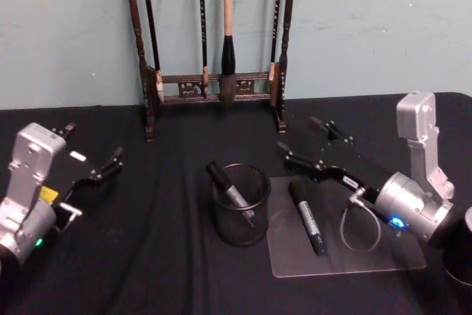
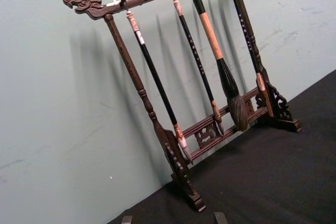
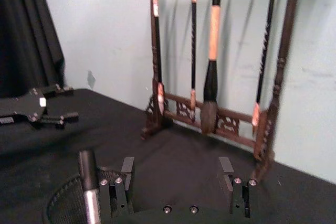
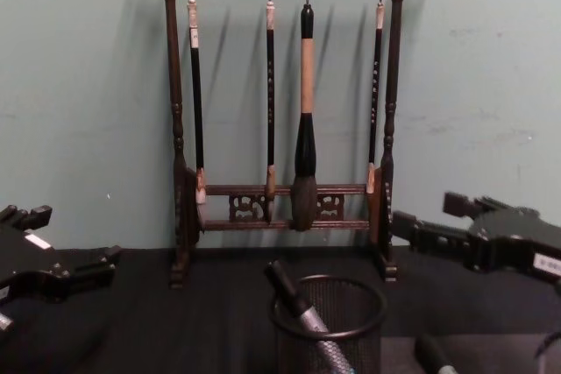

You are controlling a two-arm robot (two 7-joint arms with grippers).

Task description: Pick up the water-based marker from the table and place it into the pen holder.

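The black mesh pen holder (image 1: 249,231) stands at the table's middle with one black-and-grey marker (image 1: 229,189) leaning inside it. A second black marker (image 1: 307,217) lies flat on a clear plastic sheet (image 1: 369,256) just right of the holder. My right gripper (image 1: 301,144) is open and empty, hovering behind that sheet, right of and beyond the holder. In the right wrist view its fingers (image 3: 126,182) spread wide, with the holder (image 3: 63,208) and its marker (image 3: 88,179) close beside them. My left gripper (image 1: 92,149) is open and empty over the cloth at the far left.
A tall dark wooden rack (image 1: 214,86) hung with several calligraphy brushes stands at the back against the pale wall. Black cloth covers the table. A dark round object (image 1: 461,252) sits at the right edge. The right arm's cable loop (image 1: 360,230) hangs over the sheet.
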